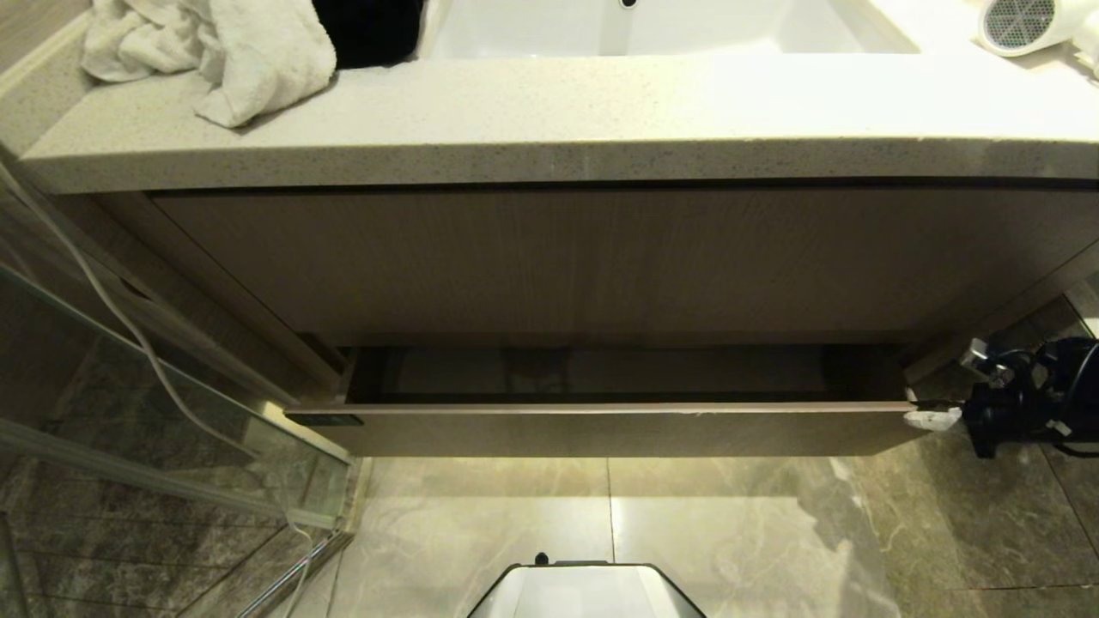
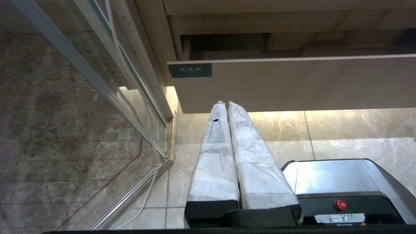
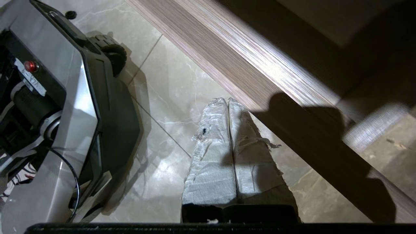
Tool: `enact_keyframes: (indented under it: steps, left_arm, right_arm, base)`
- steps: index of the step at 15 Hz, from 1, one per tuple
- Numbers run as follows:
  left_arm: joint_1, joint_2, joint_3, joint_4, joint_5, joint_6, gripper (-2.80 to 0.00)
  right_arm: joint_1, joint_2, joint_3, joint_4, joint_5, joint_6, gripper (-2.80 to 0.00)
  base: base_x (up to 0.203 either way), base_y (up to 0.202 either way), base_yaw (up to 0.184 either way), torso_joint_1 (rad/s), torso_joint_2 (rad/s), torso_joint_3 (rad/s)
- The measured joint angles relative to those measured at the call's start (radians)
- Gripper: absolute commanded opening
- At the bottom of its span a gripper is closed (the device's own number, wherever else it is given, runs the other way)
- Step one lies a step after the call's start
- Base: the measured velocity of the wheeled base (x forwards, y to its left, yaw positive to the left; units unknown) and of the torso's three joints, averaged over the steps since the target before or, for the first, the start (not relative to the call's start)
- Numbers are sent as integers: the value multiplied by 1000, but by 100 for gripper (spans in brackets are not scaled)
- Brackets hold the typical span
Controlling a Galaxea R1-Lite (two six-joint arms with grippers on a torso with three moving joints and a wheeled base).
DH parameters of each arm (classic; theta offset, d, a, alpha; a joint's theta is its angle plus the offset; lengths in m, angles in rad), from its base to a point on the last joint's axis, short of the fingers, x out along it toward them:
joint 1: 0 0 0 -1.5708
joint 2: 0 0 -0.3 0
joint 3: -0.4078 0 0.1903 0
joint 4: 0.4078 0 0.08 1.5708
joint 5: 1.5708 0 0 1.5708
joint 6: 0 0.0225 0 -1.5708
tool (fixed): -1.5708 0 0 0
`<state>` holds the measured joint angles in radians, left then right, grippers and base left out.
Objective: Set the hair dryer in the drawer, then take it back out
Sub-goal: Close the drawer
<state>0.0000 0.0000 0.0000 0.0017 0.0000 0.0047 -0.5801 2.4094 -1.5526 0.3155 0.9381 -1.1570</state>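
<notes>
Wrapped fingers pressed together, right gripper (image 1: pixel 932 419) at right end of part-open drawer (image 1: pixel 601 429), empty. Hair dryer (image 1: pixel 1026 24) up on counter (image 1: pixel 549 112), directly above, barrel lying crosswise; right arm nearer.

Matt wood-grain drawer (image 1: pixel 601 432), glossy marble floor (image 1: pixel 730 532)

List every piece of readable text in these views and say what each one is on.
"吹风机": white characters on the small dark label at the end of the drawer front, left wrist view.
A white sticker on the robot base, below the red button: handwritten, seen upside down, too unclear to read.
The same label in the head view: too small to read.
No other text shows.
</notes>
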Motion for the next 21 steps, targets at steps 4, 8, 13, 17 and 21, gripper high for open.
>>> enact_keyframes:
  steps: [4,8,13,17,21]
  left_arm:
    - [0,0,0,0,0,0,-280]
    - [0,0,0,0,0,0,-280]
    - [0,0,0,0,0,0,-280]
    - [0,0,0,0,0,0,-280]
    - [0,0,0,0,0,0,-280]
  right_arm:
    - [17,-51,37,9,-20,14,-280]
    - [32,-109,64,9,-29,16,-280]
    - [41,-268,164,62,-202,141,-280]
    - [61,-401,210,290,-390,236,-280]
    - [78,-457,412,230,-497,222,-280]
  base:
    - [0,0,0,0,0,0]
    - [0,0,0,0,0,0]
    - [0,0,0,0,0,0]
    - [0,0,0,0,0,0]
    - [0,0,0,0,0,0]
